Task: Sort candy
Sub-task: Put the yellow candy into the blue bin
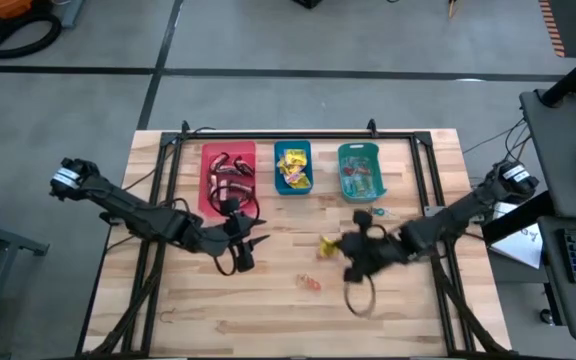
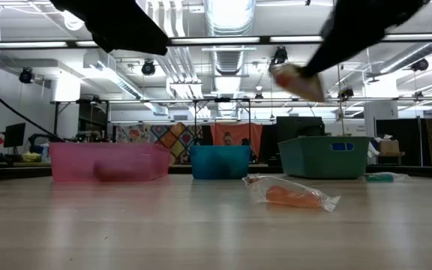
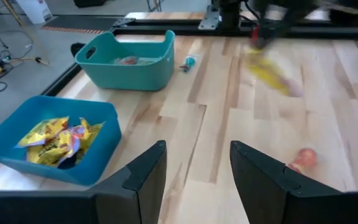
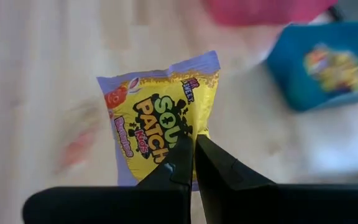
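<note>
Your right hand [image 4: 192,163] pinches a yellow candy packet [image 4: 157,118] above the table [image 1: 268,300], near the blue bin [image 1: 293,168]; your left hand [image 3: 194,171] hovers with fingers apart, holding nothing.

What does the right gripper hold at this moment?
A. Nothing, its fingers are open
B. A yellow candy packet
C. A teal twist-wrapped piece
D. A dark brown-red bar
B: in the right wrist view the right gripper is shut on the lower edge of the yellow packet, and the high view shows that packet at the gripper's tip, above the table.
</note>
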